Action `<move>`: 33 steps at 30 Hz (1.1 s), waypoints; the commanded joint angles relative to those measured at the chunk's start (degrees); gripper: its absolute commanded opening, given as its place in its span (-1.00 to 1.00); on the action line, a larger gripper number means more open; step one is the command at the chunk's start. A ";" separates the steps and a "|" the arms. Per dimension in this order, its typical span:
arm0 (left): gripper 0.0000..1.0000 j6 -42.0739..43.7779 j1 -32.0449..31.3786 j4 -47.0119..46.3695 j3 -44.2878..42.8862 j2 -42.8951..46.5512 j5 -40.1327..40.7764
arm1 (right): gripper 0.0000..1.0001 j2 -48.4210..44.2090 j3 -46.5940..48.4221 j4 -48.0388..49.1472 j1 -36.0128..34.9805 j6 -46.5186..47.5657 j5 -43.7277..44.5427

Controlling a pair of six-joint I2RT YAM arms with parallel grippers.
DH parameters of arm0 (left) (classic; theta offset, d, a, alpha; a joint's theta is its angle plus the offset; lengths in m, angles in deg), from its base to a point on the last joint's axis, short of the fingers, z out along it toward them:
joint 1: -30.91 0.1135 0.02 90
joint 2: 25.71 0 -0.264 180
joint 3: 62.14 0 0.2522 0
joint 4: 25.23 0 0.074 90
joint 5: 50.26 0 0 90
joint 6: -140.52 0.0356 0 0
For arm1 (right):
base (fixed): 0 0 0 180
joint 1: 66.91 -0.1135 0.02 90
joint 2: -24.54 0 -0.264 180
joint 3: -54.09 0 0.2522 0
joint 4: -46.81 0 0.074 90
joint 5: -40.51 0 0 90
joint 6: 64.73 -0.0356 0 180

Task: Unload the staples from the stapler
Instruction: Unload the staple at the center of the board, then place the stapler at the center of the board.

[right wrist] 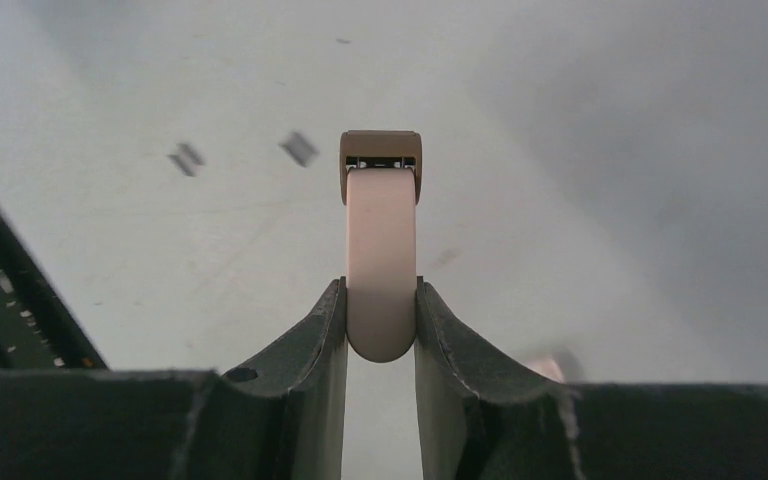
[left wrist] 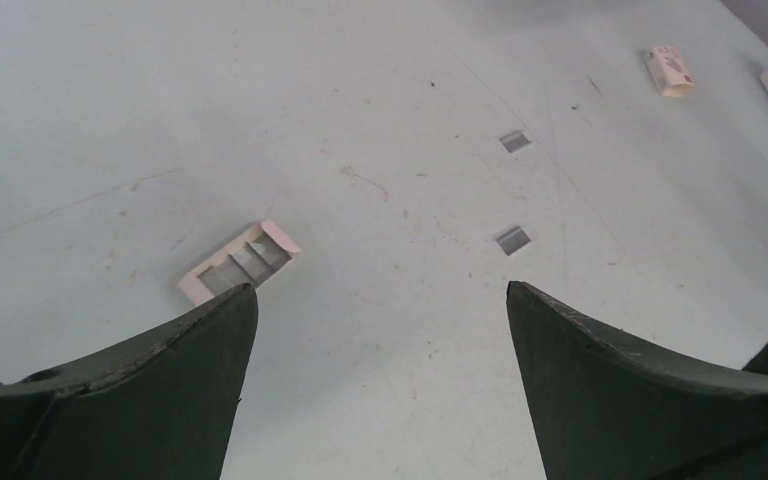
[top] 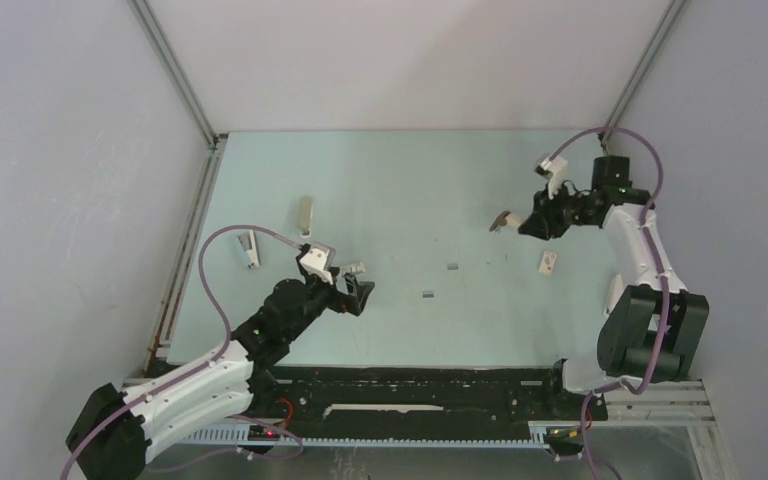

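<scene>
Two staples (left wrist: pixel 513 240) lie loose on the counter (top: pixel 400 180). Right jaws clamp the stapler (right wrist: pixel 381 250), aloft at two o'clock; left jaws gape empty. Gripped only by its rounded end, it may swivel or drop.

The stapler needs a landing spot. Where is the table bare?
Bare: the far middle of the table, between the beige bar and the stapler; also the strip between the staples and near edge. Crowded: around the staples and printed box.

Smooth satin plastic on the stapler (right wrist: pixel 381 260), brown tip duller. Grey metal staples (left wrist: pixel 512 240), faint sheen. Matt table (left wrist: pixel 380 400), scuffed and scratched. Dark matt plastic on left gripper (left wrist: pixel 381 292) fingers (left wrist: pixel 600 380), edges rough. Printed card box (left wrist: pixel 669 71).
</scene>
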 commanded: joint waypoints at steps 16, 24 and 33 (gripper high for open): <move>1.00 5.91 0.39 11.23 -4.87 11.85 13.32 | -1.00 22.10 33.01 -21.64 8.27 0.61 36.72; 1.00 7.12 0.37 11.08 -4.89 11.18 14.04 | -1.00 24.49 36.60 -26.34 11.30 4.25 42.41; 1.00 6.95 0.35 10.82 -4.62 11.01 14.00 | -1.00 31.96 41.36 -28.89 10.80 4.93 44.49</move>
